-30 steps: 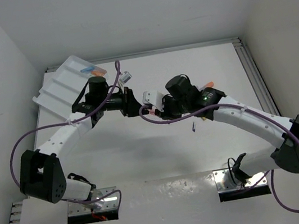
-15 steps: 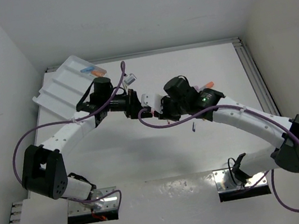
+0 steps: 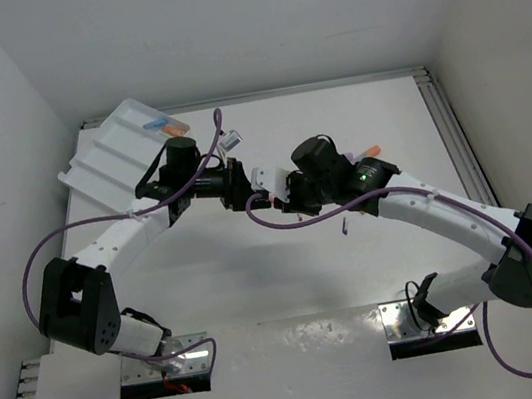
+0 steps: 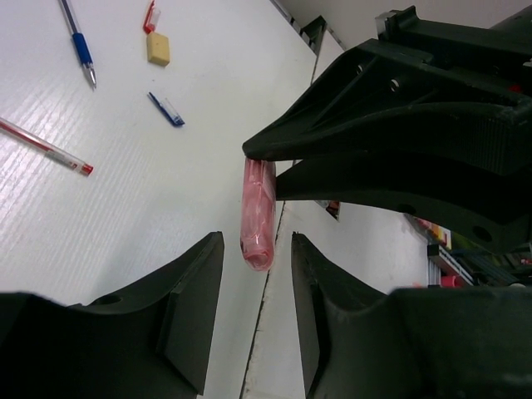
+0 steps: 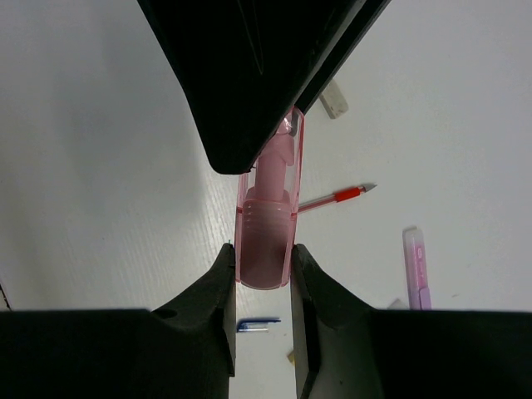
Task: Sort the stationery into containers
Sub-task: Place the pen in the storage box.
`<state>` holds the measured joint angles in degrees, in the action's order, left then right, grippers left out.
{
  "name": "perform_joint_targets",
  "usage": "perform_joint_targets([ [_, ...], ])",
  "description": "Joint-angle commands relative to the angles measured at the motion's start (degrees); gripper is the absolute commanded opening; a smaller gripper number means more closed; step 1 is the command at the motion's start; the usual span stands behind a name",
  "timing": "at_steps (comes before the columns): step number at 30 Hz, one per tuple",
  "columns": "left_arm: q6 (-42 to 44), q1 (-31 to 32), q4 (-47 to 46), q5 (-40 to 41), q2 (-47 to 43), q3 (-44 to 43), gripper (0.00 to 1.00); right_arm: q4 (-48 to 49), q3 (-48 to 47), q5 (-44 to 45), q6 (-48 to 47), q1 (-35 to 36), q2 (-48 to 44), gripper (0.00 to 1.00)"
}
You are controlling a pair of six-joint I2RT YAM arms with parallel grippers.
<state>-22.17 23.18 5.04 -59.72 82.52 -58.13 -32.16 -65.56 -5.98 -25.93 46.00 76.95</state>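
Observation:
My right gripper (image 5: 262, 249) is shut on a stubby pink marker (image 5: 264, 237) and holds it above the table, mid-scene in the top view (image 3: 268, 197). My left gripper (image 4: 256, 243) is open, and its fingers (image 4: 195, 291) flank the marker's free end (image 4: 258, 212) without touching it. In the top view the left gripper (image 3: 242, 187) faces the right one tip to tip. The white divided tray (image 3: 103, 162) sits tilted at the far left with an orange and a blue item (image 3: 168, 126) in its far compartment.
On the table lie a blue pen (image 4: 81, 50), a red pen (image 4: 46, 147), a beige eraser (image 4: 159, 48) and a small blue piece (image 4: 166, 109). A purple piece (image 5: 416, 266) lies near the right arm. An orange marker (image 3: 372, 150) shows behind the right wrist.
My left gripper has moved right toward the right gripper and now has its open fingers around the pink marker's free end. The right gripper has shifted slightly left, still holding the marker.

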Motion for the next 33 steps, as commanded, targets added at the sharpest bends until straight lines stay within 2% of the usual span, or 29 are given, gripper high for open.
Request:
perform_joint_targets([
  [1,-0.1,-0.3,-2.3,-0.5,-0.1,-1.0,0.44,1.5,-1.8,-0.3,-0.5,0.6,-0.2,0.0],
  [9,-1.5,-0.4,-3.6,0.2,0.4,-1.2,0.41,1.0,-1.8,-0.9,-0.3,0.8,0.0,0.0],
  [14,-2.1,-0.6,-3.9,0.7,0.4,-0.9,0.44,0.8,-1.3,-1.3,-0.2,0.8,-0.3,0.0],
  [17,-2.1,-0.6,-3.9,0.7,0.4,-0.8,0.43,1.0,-1.2,-1.0,-0.2,0.8,-0.3,0.0],
  [20,-2.2,-0.5,-4.0,0.7,0.2,-0.4,0.35,1.0,-1.2,-0.9,-0.1,0.8,-0.4,0.0],
  [27,-0.9,-0.8,-3.5,0.7,0.0,-0.4,0.0,3.1,-1.1,1.4,1.3,0.8,0.0,0.0],
  [28,-0.7,-1.1,-3.2,1.2,-0.3,-0.5,0.0,3.3,-1.3,2.6,2.3,0.8,0.1,0.09],
  [29,0.1,-1.7,-2.9,2.8,-0.6,-0.5,0.0,3.5,-1.6,4.9,3.7,0.7,0.3,0.36],
  [31,1.6,-3.7,-1.1,5.0,-1.1,-0.9,0.0,4.1,-1.6,7.4,5.1,0.7,0.1,0.65],
  [33,5.6,-5.5,4.0,11.9,-0.7,-3.5,0.0,4.2,-1.7,7.3,7.4,-1.2,-0.4,0.76],
])
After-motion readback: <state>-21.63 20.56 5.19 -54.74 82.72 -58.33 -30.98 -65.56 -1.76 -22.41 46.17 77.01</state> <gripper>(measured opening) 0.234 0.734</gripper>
